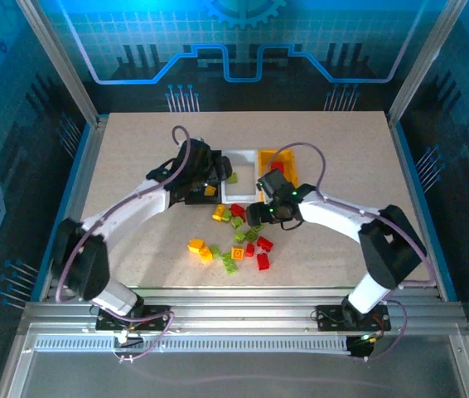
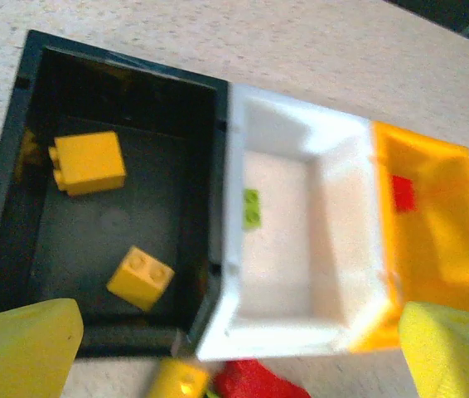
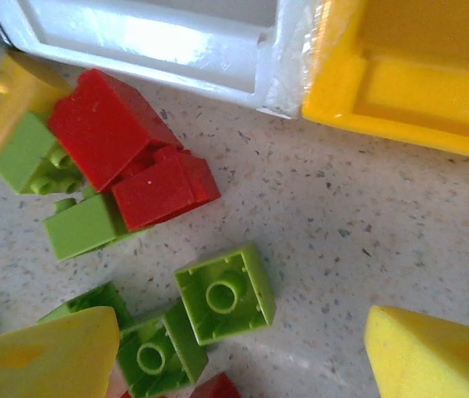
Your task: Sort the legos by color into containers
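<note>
Left end effector [image 2: 243, 332] spread wide above black bin [image 2: 94, 249], two yellow legos [image 2: 89, 163] inside. Right end effector [image 3: 243, 348] apart over lime lego [image 3: 224, 294] on worktop [image 3: 367, 224], near of white bin [image 3: 152, 41]; crowded neighbours [image 3: 156, 361] risk double grab.

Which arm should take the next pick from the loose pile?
Right. The right gripper hangs open directly over a loose green lego on the table. The left gripper is open above the black bin and white bin, away from the pile.

Speckled table [image 1: 135, 166], three bins [image 1: 239, 197], scattered legos [image 1: 238, 253]
</note>
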### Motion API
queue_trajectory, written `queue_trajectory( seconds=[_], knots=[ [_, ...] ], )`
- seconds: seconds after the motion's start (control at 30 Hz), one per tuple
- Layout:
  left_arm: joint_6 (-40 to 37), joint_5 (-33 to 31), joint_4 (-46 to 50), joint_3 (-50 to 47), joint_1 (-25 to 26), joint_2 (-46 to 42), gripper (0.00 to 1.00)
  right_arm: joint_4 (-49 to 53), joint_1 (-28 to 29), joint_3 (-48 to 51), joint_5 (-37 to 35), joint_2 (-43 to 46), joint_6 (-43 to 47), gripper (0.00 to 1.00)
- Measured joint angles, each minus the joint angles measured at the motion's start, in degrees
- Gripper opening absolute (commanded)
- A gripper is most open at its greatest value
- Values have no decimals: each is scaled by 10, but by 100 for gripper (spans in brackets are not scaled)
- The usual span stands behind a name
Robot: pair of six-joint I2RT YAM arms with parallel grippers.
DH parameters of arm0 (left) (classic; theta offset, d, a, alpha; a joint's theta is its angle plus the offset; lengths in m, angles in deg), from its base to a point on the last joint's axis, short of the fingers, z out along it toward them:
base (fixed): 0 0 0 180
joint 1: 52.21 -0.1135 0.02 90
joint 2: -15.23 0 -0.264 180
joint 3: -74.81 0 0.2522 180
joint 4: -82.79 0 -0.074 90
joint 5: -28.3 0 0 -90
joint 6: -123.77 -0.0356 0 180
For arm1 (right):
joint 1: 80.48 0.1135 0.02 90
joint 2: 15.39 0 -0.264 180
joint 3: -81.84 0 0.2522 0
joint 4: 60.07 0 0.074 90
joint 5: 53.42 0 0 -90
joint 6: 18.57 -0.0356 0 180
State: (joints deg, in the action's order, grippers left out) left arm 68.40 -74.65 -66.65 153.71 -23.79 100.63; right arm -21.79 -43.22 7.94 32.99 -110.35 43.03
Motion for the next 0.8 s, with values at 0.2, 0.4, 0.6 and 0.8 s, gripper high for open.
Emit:
queue_trajectory(
  seconds=[0.2,0.4,0.6,0.8],
  knots=[
    [17,8,-4,-102,23,-111,99,4,21,-38,-32,-63,-12,71],
    [30,10,9,-160,33,-164,99,21,21,-50,-54,-87,-20,64],
    [30,10,9,-174,33,-172,99,43,21,-46,-85,-90,-27,61],
    [30,11,9,-181,33,-173,99,55,13,-9,-97,-74,-34,72]
  ],
)
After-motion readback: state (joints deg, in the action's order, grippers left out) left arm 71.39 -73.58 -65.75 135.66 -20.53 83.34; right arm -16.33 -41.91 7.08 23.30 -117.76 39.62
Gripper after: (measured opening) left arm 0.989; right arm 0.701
